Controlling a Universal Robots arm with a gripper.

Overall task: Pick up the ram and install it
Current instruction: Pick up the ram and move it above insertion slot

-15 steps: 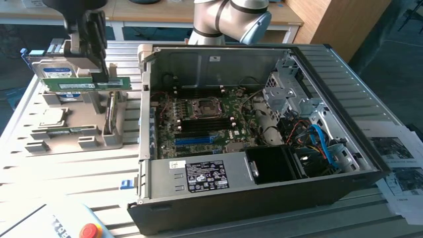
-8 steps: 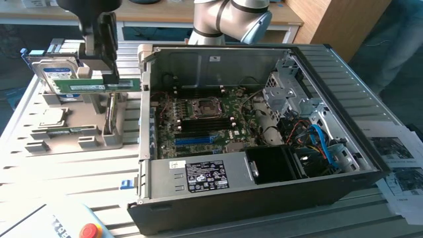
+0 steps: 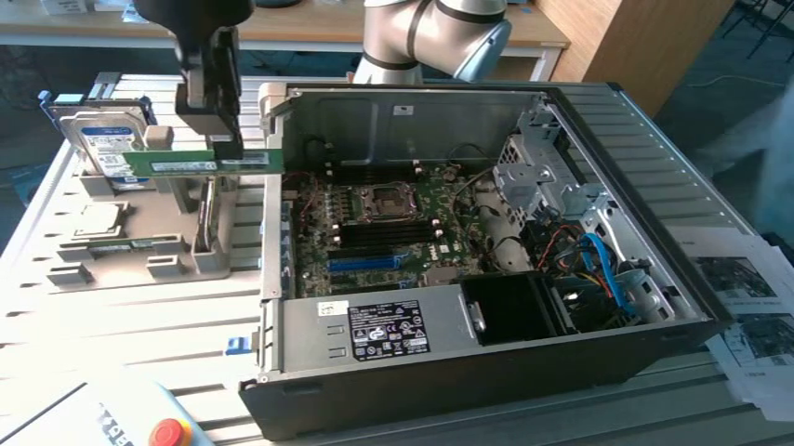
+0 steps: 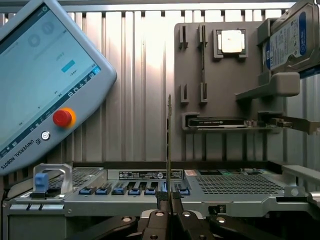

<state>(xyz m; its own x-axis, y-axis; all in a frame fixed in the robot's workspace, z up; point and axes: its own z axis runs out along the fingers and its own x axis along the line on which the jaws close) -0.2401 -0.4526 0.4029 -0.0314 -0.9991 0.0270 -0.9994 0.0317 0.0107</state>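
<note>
**Ram in the gripper's grasp, outside the case**

Your gripper (image 3: pixel 227 147) is clenched on the ram (image 3: pixel 186 164). In the wrist view the two dark fingers (image 4: pixel 162 200) press against the stick from both sides, and the gripper (image 4: pixel 169 199) has it near the middle. The ram (image 4: pixel 169 140) runs straight away from the camera, seen edge-on as a thin line.

In the exterior view you see the ram held off the table, level along its length and standing on its long edge. Its green face and white label are turned toward the camera. One end lies near the wall of the case (image 3: pixel 496 372) on the exterior view's left. The rest of the stick crosses in front of the hard drive (image 3: pixel 106 139), which stands upright at the back of the grey holder (image 3: pixel 87 251). A square chip (image 3: pixel 99 218) lies flat on that holder, nearer the camera.

Inside the open case, the motherboard (image 3: pixel 397 232) lies flat with its socket (image 3: pixel 382 203) near the middle and a blue slot (image 3: pixel 366 263) below it.

The pendant (image 3: pixel 112 423) rests on the slatted table (image 3: pixel 149 316) at the near corner, its red button (image 3: pixel 170 432) facing up. Papers (image 3: pixel 750 307) lie on the exterior view's right of the case.
</note>
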